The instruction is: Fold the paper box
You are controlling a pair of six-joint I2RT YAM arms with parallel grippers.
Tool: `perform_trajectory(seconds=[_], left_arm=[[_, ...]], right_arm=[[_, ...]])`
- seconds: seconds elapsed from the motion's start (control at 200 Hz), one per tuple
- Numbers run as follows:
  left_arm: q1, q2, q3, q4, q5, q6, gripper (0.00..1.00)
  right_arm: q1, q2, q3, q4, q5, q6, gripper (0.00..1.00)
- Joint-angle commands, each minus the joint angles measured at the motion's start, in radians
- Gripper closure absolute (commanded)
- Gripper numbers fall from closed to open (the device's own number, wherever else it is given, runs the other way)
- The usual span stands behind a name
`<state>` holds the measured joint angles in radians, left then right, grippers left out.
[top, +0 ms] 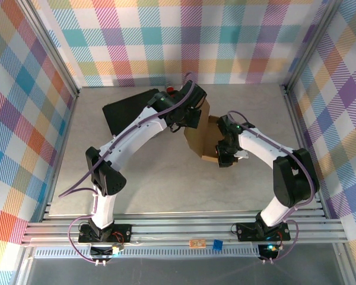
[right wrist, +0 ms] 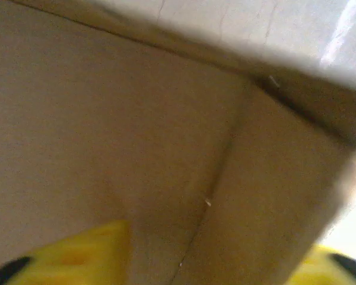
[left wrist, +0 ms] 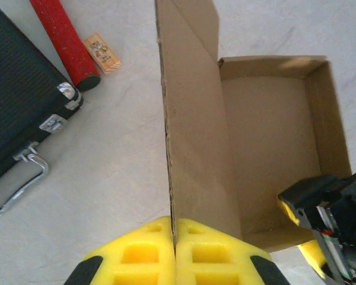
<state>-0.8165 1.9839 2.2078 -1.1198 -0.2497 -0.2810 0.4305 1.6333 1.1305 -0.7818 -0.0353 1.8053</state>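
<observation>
The paper box [left wrist: 267, 148], plain brown cardboard, lies on the table as a shallow open tray with its lid panel [left wrist: 193, 119] standing upright. In the left wrist view my left gripper [left wrist: 174, 237] is shut on that panel's edge, one yellow finger on each face. From above, the left gripper [top: 190, 119] is at the far left side of the box [top: 200, 139]. My right gripper [right wrist: 204, 261] is open, its yellow fingers [right wrist: 77, 249] wide apart and close to an inner corner of the box. It straddles the near wall of the box, as the right gripper [left wrist: 314, 222] shows in the left wrist view.
A black case [left wrist: 18, 101] with a metal handle lies left of the box. A red cylinder [left wrist: 65, 38] and a small wooden block [left wrist: 102, 53] lie beyond the case. Checked walls close off the table on three sides.
</observation>
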Motion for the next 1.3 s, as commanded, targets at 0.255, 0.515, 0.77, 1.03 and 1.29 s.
perform_trajectory(seconds=[0.255, 0.515, 0.77, 1.03, 1.29], left_arm=[[0.084, -0.048, -0.052, -0.037, 0.130, 0.271, 1.00], [0.141, -0.044, -0.057, -0.022, 0.233, 0.359, 1.00], [0.137, -0.012, -0.037, 0.059, 0.249, 0.210, 1.00], [0.107, -0.028, -0.066, 0.138, 0.194, 0.056, 1.00], [0.104, -0.051, -0.083, 0.165, 0.236, 0.033, 1.00]], right_arm=[[-0.003, -0.243, 0.104, 0.017, 0.004, -0.451, 0.13], [-0.206, -0.234, 0.016, 0.309, -0.321, -0.932, 0.18], [-0.114, -0.104, 0.156, 0.017, -0.341, -0.654, 0.18], [-0.001, -0.243, -0.014, 0.073, -0.084, -0.130, 0.06], [-0.004, -0.265, -0.021, 0.111, -0.030, 0.027, 0.07]])
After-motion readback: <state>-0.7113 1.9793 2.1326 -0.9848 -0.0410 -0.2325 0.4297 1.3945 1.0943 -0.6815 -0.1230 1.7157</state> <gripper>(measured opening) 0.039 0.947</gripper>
